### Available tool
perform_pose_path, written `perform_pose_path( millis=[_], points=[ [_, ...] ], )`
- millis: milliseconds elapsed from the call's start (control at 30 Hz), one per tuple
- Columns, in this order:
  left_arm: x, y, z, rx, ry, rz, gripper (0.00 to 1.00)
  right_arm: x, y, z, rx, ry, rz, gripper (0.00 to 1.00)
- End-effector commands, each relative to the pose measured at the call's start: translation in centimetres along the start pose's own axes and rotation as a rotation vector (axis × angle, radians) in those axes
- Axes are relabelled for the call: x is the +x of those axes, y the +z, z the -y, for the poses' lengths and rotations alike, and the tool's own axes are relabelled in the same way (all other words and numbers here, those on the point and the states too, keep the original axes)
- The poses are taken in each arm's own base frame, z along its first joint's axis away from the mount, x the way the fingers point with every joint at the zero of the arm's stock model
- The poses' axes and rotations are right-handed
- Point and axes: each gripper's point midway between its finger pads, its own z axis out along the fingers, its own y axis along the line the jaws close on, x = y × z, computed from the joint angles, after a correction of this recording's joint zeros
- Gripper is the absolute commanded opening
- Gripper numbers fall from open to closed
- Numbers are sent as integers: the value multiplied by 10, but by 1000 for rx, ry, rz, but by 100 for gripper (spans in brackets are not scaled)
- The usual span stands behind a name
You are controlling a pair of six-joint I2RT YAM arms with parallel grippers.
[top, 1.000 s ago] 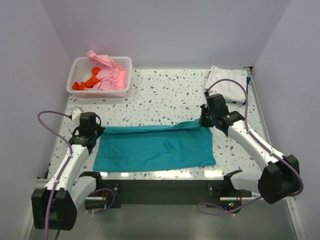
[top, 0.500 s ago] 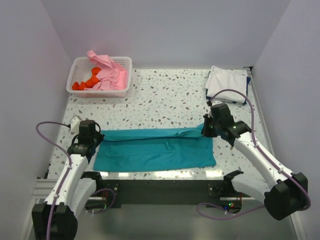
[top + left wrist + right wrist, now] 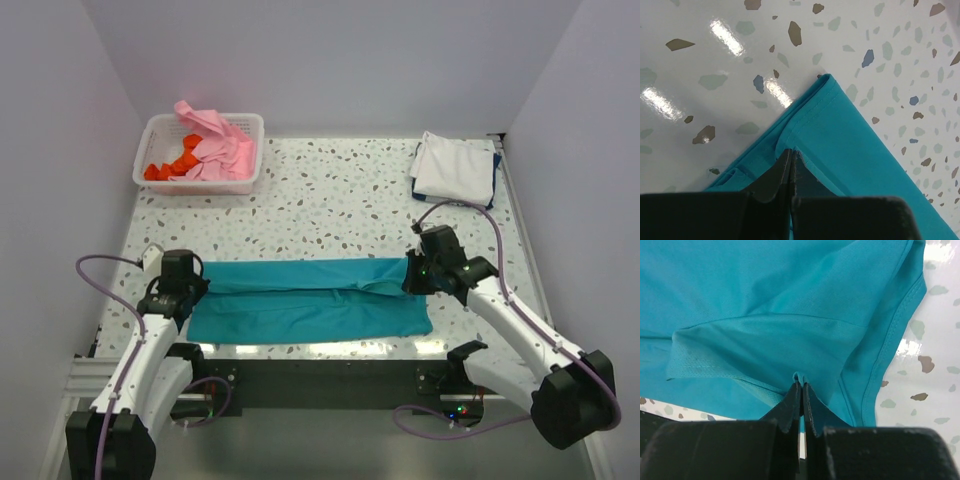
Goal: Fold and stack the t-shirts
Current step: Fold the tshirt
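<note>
— Speckled tabletop (image 3: 330, 200) was seen beneath it all, boxed in by pale walls. What had been altered on it?

— The teal t-shirt (image 3: 310, 305) had been narrowed. Over the last second its far long edge was drawn toward the near edge, so a lengthwise band was left at the front of the tabletop, stretched between the two arms.

— Were the other shirts disturbed?

— None were. The white and dark blue t-shirts (image 3: 455, 165) were left piled at the far right corner. The pink t-shirt (image 3: 215, 150) and orange-red t-shirt (image 3: 178, 163) were left heaped in the basket (image 3: 200, 187) at the far left.

— And how were the claws found?

— The left claw (image 3: 192, 288) was pressed together on the hem at the shirt's left end. The right claw (image 3: 410, 278) was pinched on a ridge of cloth at the right end.

— What was meant by that for the task?

— The lengthwise fold was judged partly carried over. The held edge had not yet been laid down and released, and the crosswise folds and the stacking were still to be done.
</note>
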Motion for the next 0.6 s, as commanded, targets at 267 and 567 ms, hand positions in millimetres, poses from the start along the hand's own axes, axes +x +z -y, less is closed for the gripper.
perform_pose_path(
  millis=[267,567],
  points=[
    [-6,-1,-16,-88,-31,35,7,41,10,6,15,128,-107,20],
    [-40,-25,-7,-89,-99,130,100,18,-24,-20,-111,108,-37,99]
  ],
)
